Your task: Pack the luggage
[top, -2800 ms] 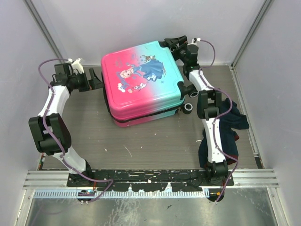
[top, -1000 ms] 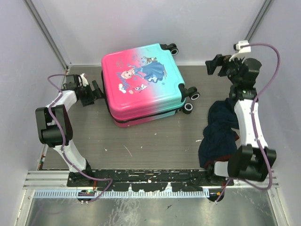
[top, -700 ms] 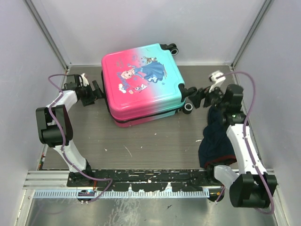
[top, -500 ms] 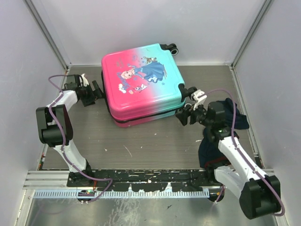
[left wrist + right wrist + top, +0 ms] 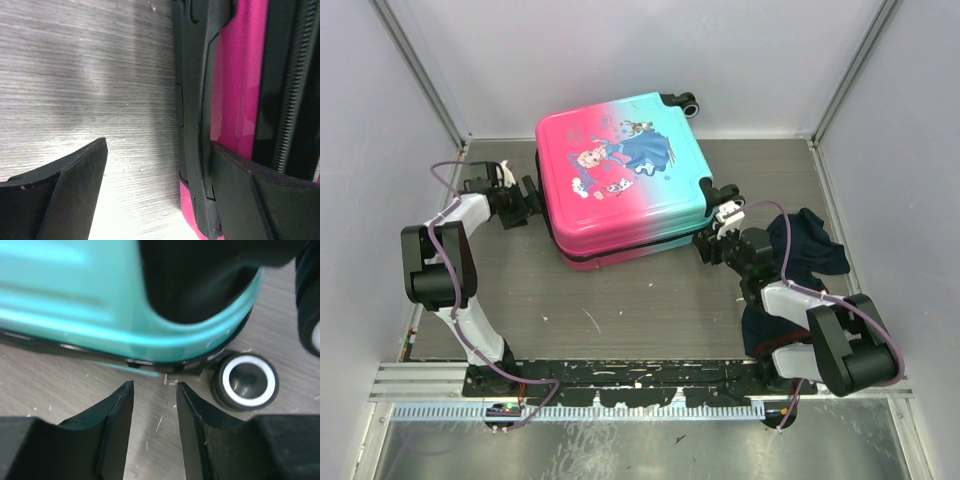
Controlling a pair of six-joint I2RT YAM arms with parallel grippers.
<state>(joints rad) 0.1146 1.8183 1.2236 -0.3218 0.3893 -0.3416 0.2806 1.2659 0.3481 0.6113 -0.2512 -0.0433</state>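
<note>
The left gripper [image 5: 159, 145] is wide open at the luggage [image 5: 620, 180], the right gripper [image 5: 155, 385] only a little open by its wheel [image 5: 245, 381]. Both hold nothing.

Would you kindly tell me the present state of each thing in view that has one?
luggage: closed, lying flat.
navy cloth heap: crumpled, outside the luggage.
left gripper: jaws wide open, empty, at the pink side.
right gripper: jaws narrowly apart, empty, at the turquoise corner.
</note>
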